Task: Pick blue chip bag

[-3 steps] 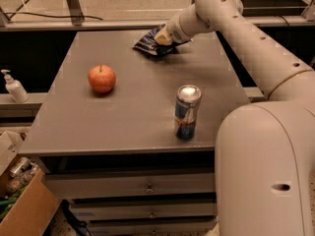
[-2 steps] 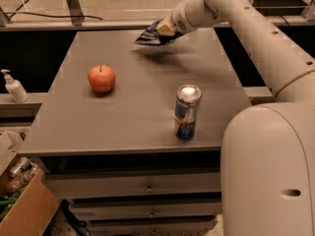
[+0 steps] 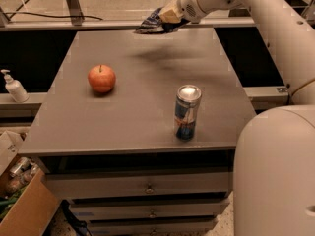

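— How did we judge the blue chip bag (image 3: 149, 25)?

— Light, soft, crinkly foil, slippery and easily crushed. We thought a pinch on one crumpled end was best (not the puffy middle). It hung clear above the far edge of the desk (image 3: 142, 112), a little right of that edge's middle.

— And its lie?

— We read the long axis as roughly along the far edge, with the free end pointing toward the far-left corner and drooping slightly.

— The claw?

— The gripper (image 3: 170, 17) was clamped on the bag's right end. The apple (image 3: 102, 78) sat toward the left edge and the can (image 3: 187, 111) near the front edge, both well apart from the bag.
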You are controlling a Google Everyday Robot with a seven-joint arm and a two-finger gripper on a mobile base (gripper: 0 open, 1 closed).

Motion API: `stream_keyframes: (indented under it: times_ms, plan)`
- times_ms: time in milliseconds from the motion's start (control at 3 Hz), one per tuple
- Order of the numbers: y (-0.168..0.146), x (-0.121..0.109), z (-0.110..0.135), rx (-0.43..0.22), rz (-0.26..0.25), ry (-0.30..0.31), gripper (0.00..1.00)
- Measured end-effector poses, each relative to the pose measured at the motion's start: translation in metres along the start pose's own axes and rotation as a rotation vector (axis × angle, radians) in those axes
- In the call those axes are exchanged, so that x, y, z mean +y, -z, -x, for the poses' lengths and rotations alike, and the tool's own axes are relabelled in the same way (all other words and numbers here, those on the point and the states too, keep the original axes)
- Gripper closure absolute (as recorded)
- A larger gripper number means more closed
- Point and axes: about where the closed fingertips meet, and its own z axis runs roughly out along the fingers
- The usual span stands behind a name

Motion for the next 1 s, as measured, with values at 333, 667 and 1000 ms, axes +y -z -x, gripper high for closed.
stream_keyframes:
  times_ms: [333,667,1000]
  plan:
    - [0.018,0.009,0.005,-0.020,0.034,0.002,1.00]
    - [0.030,0.021,0.007,-0.048,0.103,-0.013,1.00]
    - [0.030,0.021,0.007,-0.048,0.103,-0.013,1.00]
